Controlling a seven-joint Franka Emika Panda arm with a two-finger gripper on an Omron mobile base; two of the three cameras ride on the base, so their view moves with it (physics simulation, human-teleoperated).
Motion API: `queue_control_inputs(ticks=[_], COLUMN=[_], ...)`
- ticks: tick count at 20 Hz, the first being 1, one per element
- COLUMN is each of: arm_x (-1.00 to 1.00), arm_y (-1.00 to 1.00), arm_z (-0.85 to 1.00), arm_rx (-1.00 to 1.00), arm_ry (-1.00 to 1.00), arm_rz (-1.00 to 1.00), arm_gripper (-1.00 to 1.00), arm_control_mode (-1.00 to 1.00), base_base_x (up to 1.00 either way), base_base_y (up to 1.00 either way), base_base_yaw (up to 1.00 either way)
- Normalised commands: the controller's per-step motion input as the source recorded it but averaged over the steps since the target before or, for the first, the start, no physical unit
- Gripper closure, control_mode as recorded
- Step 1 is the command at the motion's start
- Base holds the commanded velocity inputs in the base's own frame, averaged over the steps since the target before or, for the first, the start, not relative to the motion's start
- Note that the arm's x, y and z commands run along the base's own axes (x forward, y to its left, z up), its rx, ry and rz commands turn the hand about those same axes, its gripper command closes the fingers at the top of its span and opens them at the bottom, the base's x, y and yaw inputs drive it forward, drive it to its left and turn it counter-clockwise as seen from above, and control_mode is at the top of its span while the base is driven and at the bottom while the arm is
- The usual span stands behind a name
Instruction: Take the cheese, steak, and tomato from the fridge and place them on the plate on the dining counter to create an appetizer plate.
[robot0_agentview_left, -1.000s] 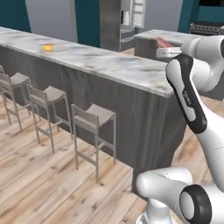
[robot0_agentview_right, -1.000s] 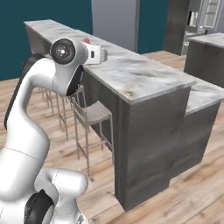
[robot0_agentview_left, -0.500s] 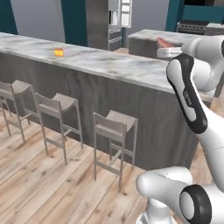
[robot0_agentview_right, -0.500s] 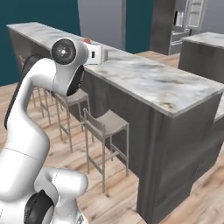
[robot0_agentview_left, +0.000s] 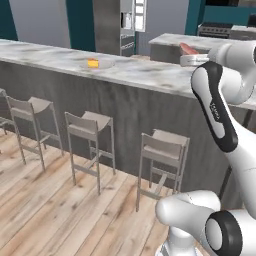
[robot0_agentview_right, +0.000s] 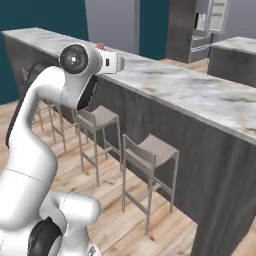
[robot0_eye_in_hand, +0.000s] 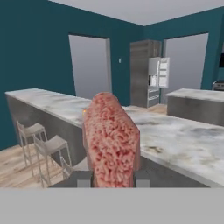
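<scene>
- Cheese (robot0_agentview_left: 93, 63) sits far left on the counter (robot0_agentview_left: 150, 75), already on the plate (robot0_agentview_left: 102, 65), which I can barely separate from the marble; I judge that one item done.
- Stools (robot0_agentview_left: 162, 150) line the counter's near side, below and between me and the plate, so I'd approach from above the top, not low.
- Fridge (robot0_agentview_left: 131, 25) stands behind the counter with its door open; I can't make out the tomato inside it.
- Steak (robot0_eye_in_hand: 112, 140) fills the middle of my hand view, standing on end between the fingertips (robot0_eye_in_hand: 82, 179), which are clenched on its lower edge; gripper (robot0_eye_in_hand: 112, 180) is held well apart, so the slab is thick where I hold it.
- I judge the steak light, soft and somewhat floppy, with a slick, grainy surface; a wide pinch across its thickness seems right, yet it could sag or slip if I swing hard. I'd keep it upright and lay it down flat instead of dropping it.
- Arm (robot0_agentview_left: 215, 110) rises at right, elbow folded high, forearm reaching forward at counter-top height; in the left view the steak's red tip (robot0_agentview_left: 189, 49) pokes out ahead of the wrist.
- From the right view the hand (robot0_agentview_right: 111, 62) points level along the counter, well short of the plate, so I judge the carry about half done.
</scene>
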Motion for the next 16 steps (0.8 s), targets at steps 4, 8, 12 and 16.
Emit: queue_control_inputs(ticks=[4,8,12,16], arm_x=[0.00,0.00,0.00,0.00], arm_y=[0.00,0.00,0.00,0.00], arm_z=[0.00,0.00,0.00,0.00], arm_rx=[0.00,0.00,0.00,0.00], arm_ry=[0.00,0.00,0.00,0.00], arm_rz=[0.00,0.00,0.00,0.00], arm_gripper=[1.00,1.00,1.00,1.00], arm_control_mode=[1.00,1.00,1.00,1.00], base_base_x=[0.11,0.46,0.73,0.76], base_base_y=[1.00,1.00,0.99,0.70], base_base_yaw=[-0.20,-0.23,-0.29,-0.34])
